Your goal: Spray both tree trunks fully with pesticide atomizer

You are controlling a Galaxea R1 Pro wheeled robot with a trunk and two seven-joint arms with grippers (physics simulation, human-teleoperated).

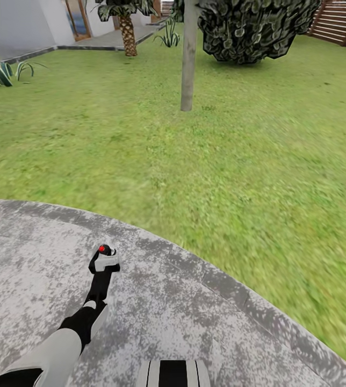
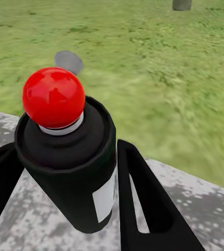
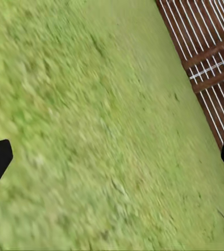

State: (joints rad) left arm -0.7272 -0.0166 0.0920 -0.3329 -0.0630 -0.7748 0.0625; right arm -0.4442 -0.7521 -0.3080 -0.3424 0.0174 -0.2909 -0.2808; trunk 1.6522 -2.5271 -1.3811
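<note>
atomizer btwn left fingers, red tip up

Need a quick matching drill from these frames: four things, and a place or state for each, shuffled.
Things:
1. pesticide atomizer
2. right gripper
3. tree trunk
4. wooden fence

Places or states:
A. standing in the lawn ahead
B. clamped between the left gripper's fingers
C. open, over grass
D. far right edge of the garden

Pairs: 1-B, 2-C, 3-A, 4-D
</note>
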